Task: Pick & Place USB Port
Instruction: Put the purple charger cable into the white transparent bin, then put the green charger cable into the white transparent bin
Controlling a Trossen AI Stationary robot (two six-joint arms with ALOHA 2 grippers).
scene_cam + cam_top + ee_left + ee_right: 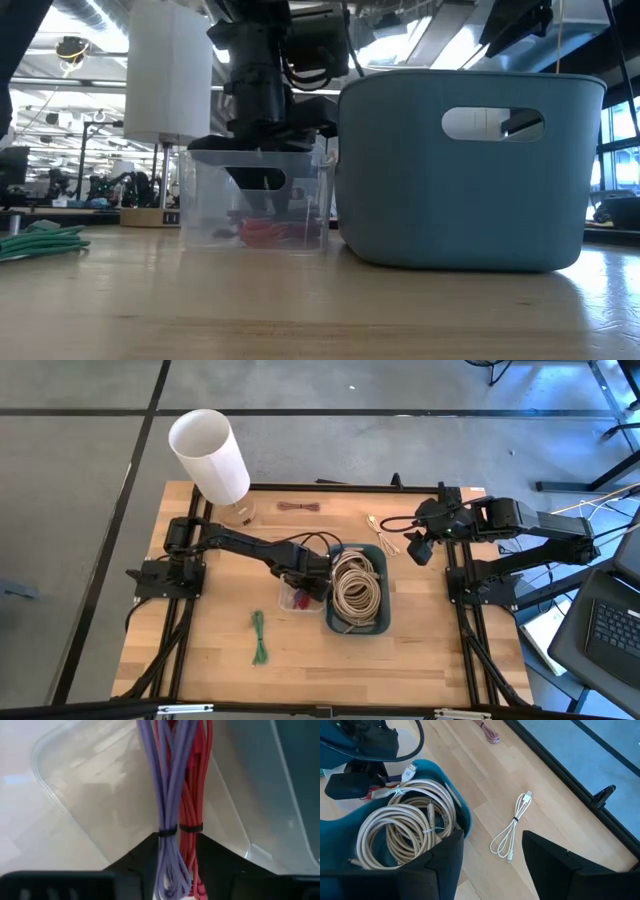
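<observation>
1. In the clear container point(255, 200), the left gripper point(175, 870) is letting go of a purple cable bundle point(170, 795) with a red cable bundle point(192, 795) right beside it — releasing from here could drop them across the container's rim.
2. The blue bin point(385, 622) of beige cables point(405, 830) touches the container, so a sideways nudge might shove both.
3. The right gripper point(492, 865) hangs open near the white cable point(512, 827) at the table's far side — idle, no risk yet.
</observation>
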